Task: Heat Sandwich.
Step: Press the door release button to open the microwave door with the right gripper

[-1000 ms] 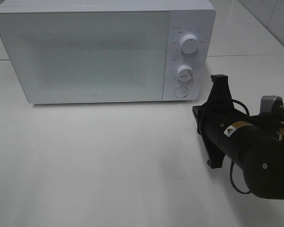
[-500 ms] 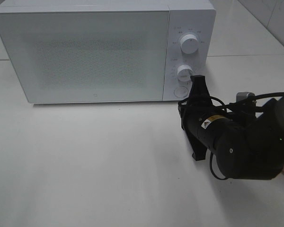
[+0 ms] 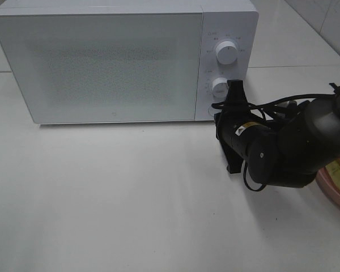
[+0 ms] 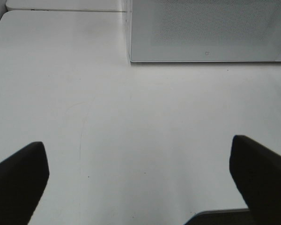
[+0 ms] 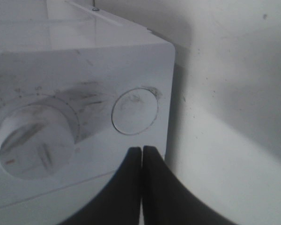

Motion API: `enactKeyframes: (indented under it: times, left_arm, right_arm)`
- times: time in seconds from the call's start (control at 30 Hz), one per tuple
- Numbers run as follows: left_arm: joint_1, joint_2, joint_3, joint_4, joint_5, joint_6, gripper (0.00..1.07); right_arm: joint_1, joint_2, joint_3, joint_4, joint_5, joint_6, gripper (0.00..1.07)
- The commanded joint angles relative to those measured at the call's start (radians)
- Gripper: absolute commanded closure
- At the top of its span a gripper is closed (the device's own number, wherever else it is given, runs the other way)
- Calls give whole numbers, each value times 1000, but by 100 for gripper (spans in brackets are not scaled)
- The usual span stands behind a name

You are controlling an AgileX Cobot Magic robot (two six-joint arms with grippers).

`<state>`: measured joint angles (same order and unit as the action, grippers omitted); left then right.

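Note:
The white microwave (image 3: 102,68) stands at the back of the table with its door closed. My right gripper (image 3: 236,86) is shut and empty, with its tips at the control panel just beside the lower dial (image 3: 220,86). In the right wrist view the shut fingertips (image 5: 141,149) sit just short of the round button (image 5: 134,110), next to a dial (image 5: 35,140). My left gripper (image 4: 140,178) is open and empty over bare table, facing the microwave's front (image 4: 210,28). The sandwich is partly in view on the plate at the right edge.
The upper dial (image 3: 226,52) sits on the panel above the lower one. A round pink plate's rim (image 3: 335,186) shows at the right edge, mostly hidden behind the right arm. White table (image 3: 113,192) lies before the microwave.
My right arm has swung left and toward the microwave. Its shut gripper moved from beside the microwave's right side to the control panel near the round button.

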<state>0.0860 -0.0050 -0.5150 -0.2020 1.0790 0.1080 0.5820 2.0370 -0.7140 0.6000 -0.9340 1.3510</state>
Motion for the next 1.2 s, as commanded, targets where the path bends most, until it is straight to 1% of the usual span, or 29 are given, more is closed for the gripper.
enactKeyframes:
  times: [0.03,0.27,0.33,0.87,1.2]
  left_arm:
    - [-5,-17,1,-2,-4,-3,9]
    - [-5,-17,1,-2,-4,-1,9]
    - [-5,-17,1,-3,-4,-1,9]
    - [-5,-17,1,-1,-4,-1,9]
    - [-5,-17,1,-1,-4,-1,9]
  right_arm:
    - [-23,18,-38,-18,12,4,107]
    - [-32,58,-85,-16,13,2,107]
    - [-52,65,-104,-37,17,0,107]
    - [-85,117,-163,-72,16,29,107]
    - [-90,117,-169,-76,-122,38,107]
